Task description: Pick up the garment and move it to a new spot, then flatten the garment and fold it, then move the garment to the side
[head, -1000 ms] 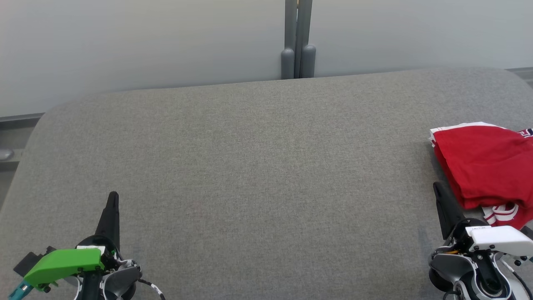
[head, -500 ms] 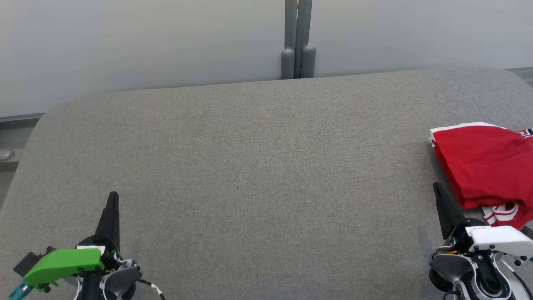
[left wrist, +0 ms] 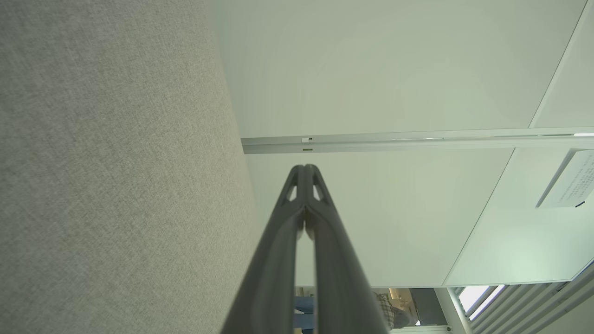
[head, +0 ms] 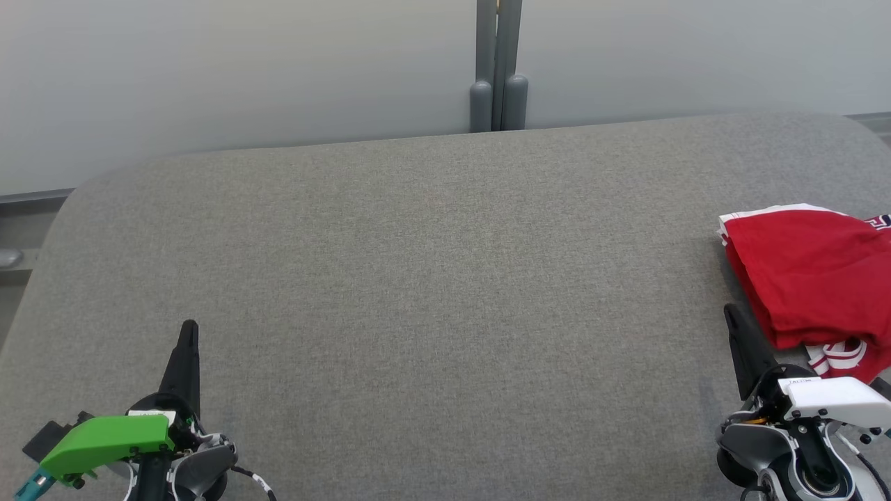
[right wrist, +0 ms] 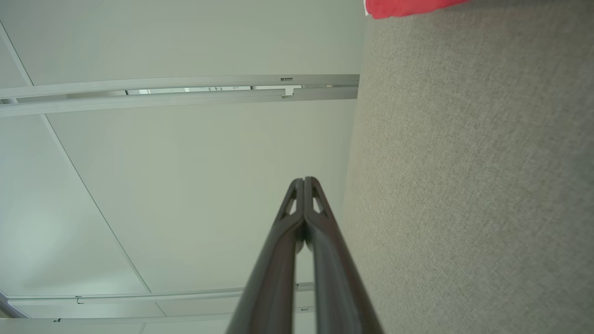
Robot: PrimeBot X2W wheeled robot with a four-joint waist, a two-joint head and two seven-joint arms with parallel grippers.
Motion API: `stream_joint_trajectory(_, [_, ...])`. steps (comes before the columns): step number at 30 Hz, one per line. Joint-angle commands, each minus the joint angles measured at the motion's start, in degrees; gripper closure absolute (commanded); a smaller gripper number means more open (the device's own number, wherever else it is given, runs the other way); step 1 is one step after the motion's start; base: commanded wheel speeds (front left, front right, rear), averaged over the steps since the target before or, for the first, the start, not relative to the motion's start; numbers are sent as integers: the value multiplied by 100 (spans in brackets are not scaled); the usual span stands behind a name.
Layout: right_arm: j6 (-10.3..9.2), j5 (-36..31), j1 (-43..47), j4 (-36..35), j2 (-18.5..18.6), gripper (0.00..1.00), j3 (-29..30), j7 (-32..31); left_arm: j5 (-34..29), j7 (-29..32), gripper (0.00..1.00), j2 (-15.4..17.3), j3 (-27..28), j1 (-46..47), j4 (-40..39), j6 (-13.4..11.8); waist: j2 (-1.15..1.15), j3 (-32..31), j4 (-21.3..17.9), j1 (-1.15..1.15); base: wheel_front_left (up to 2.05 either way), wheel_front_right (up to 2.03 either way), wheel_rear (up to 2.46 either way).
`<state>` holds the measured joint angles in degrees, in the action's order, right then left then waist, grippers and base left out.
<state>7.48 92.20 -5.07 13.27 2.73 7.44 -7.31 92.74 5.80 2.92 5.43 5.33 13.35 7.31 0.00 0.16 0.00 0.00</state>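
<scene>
The garment (head: pixel 811 275) is red with white trim and lies folded at the right edge of the grey fabric table (head: pixel 431 278); a sliver of the garment (right wrist: pixel 403 7) also shows at the top of the right wrist view. My right gripper (head: pixel 729 310) rests just left of its near corner, shut and empty, its fingertips (right wrist: pixel 304 182) pressed together. Over the table's near left part my left gripper (head: pixel 188 327) is shut with nothing in it, fingertips (left wrist: pixel 305 169) touching.
A grey post (head: pixel 498 66) stands behind the table's far edge against a pale wall. The table's rounded corners fall away at the far left and far right. A person's legs (left wrist: pixel 304 308) show far off in the left wrist view.
</scene>
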Motion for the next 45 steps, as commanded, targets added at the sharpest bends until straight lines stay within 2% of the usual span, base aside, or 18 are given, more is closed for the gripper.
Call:
stream_joint_trajectory(1, [2, 41, -60, -19, 29, 100, -1, -18, -24, 6, 100, -4, 17, 52, -8, 33, 0, 0, 0, 0, 0, 0, 0])
stream_joint_trajectory(45, [3, 41, -60, -19, 29, 100, -2, -17, -30, 12, 100, -7, 22, 52, -8, 33, 0, 0, 0, 0, 0, 0, 0])
